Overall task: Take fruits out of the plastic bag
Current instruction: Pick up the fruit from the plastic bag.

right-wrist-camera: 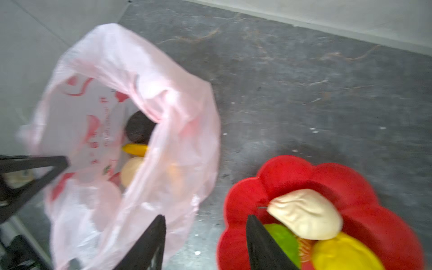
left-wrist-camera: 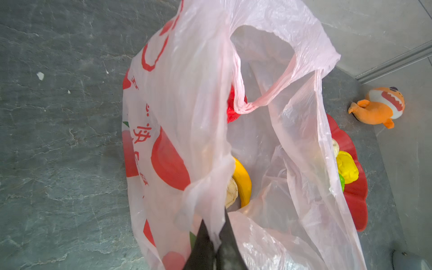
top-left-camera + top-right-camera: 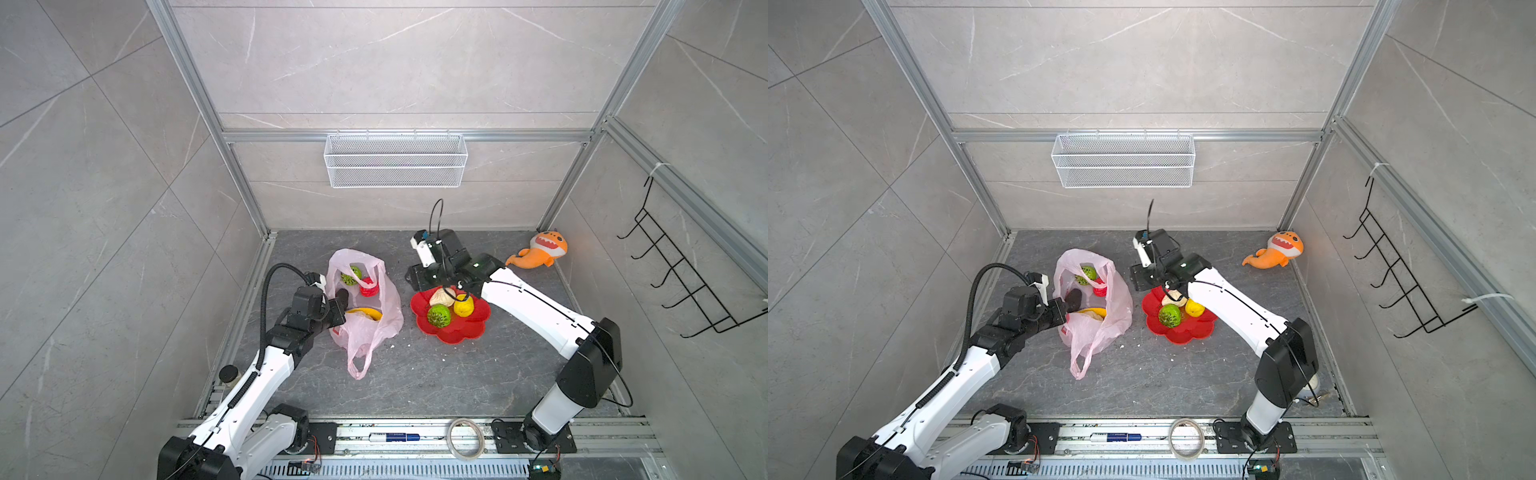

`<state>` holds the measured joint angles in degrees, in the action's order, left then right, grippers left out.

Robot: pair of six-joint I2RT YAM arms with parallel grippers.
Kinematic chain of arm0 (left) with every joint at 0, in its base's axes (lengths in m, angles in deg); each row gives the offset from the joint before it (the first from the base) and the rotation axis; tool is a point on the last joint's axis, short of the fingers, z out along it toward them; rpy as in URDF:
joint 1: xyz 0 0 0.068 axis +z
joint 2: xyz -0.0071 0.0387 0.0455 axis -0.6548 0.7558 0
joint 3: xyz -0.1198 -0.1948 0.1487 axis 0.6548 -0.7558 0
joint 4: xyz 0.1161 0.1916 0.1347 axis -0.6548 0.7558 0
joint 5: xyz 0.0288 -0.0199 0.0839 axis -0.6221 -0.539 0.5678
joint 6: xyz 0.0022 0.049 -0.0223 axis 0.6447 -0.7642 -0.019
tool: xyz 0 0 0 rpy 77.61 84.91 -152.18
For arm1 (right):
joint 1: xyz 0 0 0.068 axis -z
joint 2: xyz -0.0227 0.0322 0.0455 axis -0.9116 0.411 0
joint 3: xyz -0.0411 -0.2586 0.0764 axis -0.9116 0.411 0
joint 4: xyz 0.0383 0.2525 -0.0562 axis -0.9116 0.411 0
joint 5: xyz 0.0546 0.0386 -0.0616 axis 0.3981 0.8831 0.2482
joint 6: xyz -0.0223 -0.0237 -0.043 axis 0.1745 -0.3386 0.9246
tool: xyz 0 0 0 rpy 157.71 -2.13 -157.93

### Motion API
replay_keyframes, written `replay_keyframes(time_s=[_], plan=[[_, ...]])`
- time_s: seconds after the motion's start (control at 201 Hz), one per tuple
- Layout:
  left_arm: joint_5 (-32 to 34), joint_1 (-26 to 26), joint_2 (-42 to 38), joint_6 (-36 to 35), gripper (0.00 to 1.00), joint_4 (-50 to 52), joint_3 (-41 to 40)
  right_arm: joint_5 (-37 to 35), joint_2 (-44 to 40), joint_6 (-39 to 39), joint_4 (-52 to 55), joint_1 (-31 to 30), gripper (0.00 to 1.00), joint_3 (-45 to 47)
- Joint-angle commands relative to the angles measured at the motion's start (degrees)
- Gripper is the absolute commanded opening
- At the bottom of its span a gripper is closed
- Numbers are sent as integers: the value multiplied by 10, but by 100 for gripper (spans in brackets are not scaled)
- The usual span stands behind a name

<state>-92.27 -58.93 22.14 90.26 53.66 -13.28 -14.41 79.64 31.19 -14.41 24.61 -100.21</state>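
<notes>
The pink plastic bag (image 3: 376,328) lies open on the dark floor, and my left gripper (image 2: 216,224) is shut on its near rim, holding the mouth up. Inside it show a bumpy green ball (image 3: 352,275), a red apple (image 3: 369,287), a yellow banana (image 2: 243,182), a beige fruit (image 2: 231,192) and a dark avocado (image 1: 139,127). To the bag's right, the red flower plate (image 3: 457,334) carries a beige lumpy fruit (image 3: 441,297), a yellow one (image 3: 463,305) and a green ball (image 3: 439,316). My right gripper (image 1: 205,218) hangs open and empty over the gap between bag and plate.
An orange plush shark (image 3: 540,251) lies in the back right corner. A white wire basket (image 3: 395,160) hangs on the back wall and a black hook rack (image 3: 681,270) on the right wall. A tape roll (image 3: 465,438) and a marker (image 3: 395,436) rest on the front rail.
</notes>
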Motion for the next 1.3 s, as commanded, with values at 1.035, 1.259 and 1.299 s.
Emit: replay_keyframes(time_s=[1.035, 1.259, 1.299], plan=[[-41, -2, -26, 7, 0, -25, -35, -115, 452, -78, 106, -109, 51, -433], [-38, -2, -3, 6, 0, -39, -23, -149, 482, -54, 115, -92, 66, -478], [-37, -2, 0, 6, 0, -42, -23, -148, 487, -51, 118, -88, 70, -487]])
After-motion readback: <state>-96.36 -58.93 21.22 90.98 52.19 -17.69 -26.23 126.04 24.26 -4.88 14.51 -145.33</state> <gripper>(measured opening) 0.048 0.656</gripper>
